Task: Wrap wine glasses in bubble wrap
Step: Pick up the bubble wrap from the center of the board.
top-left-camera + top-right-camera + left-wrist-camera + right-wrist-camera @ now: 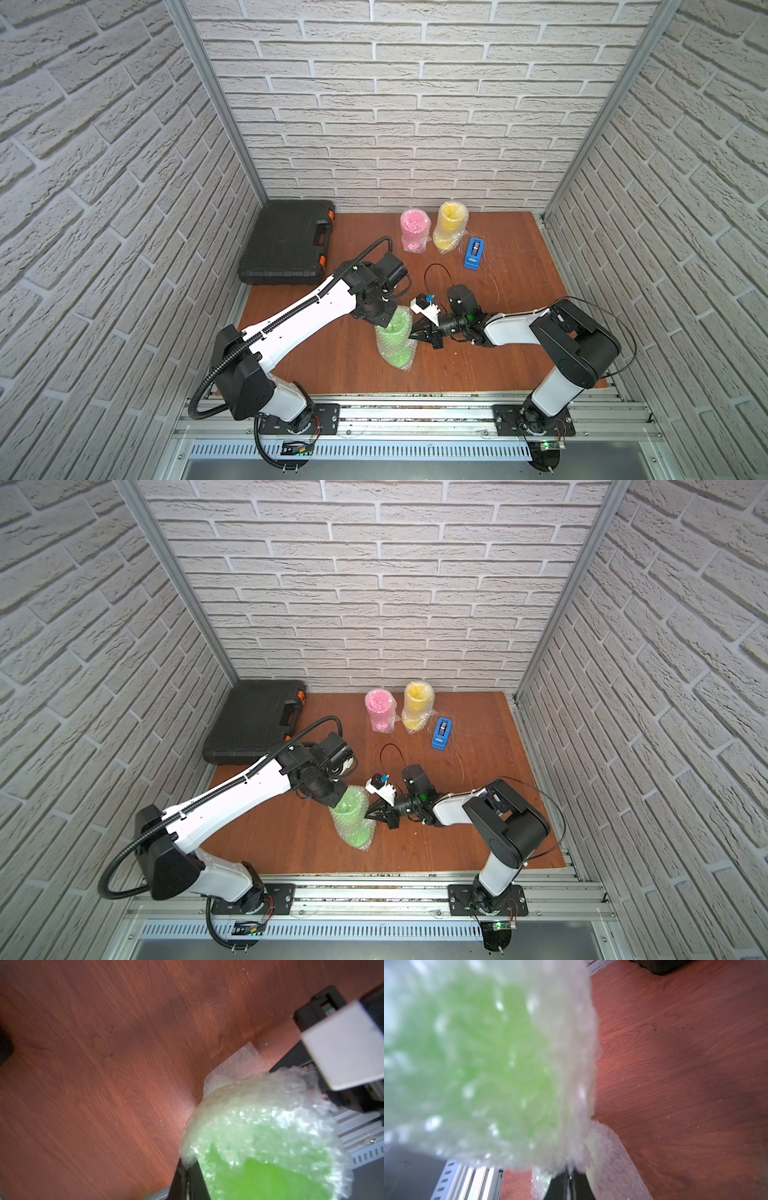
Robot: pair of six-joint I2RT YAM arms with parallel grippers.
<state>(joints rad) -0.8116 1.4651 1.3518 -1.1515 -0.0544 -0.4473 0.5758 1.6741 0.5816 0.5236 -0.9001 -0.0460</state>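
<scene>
Bubble wrap around the lime green goblet fills both wrist views, with the left fingers closed on its top edge and the right fingers closed on its side. I see no tape on it, so if either pinch slips or the arms pull apart, the sheet may spring open or the light goblet tip over. Bare bench surrounds this goblet; the front edge lies nearer to it than the wrapped pink goblet, yellow goblet, tape dispenser and black case beyond it.
</scene>
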